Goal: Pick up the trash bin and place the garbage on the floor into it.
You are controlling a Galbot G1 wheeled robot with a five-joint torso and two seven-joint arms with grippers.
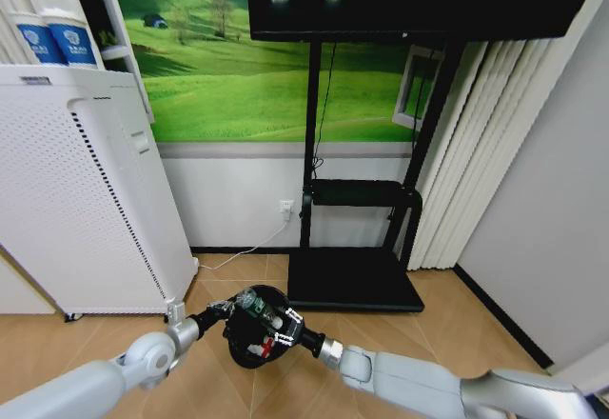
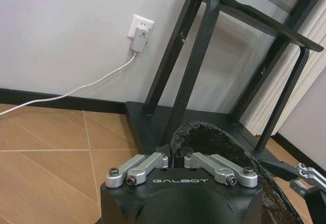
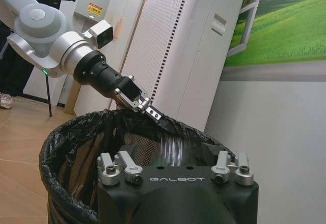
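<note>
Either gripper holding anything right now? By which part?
The left gripper pinches the trash bin by its rim, on the side toward the white appliance. The right gripper sits over the bin's mouth; it holds nothing.

Both arms reach fwd and meet low at centre, approx 6 o'clock in head view. L arm enters from 8 o'clock, elbow bent, wrist angled toward 2 o'clock; left gripper has its fingers pinched together on the trash bin rim, far side from R wrist cam. R arm enters from 4 o'clock, forearm nearly straight, pointing to 10 o'clock; right gripper sits over the near rim, fingers apart.
</note>
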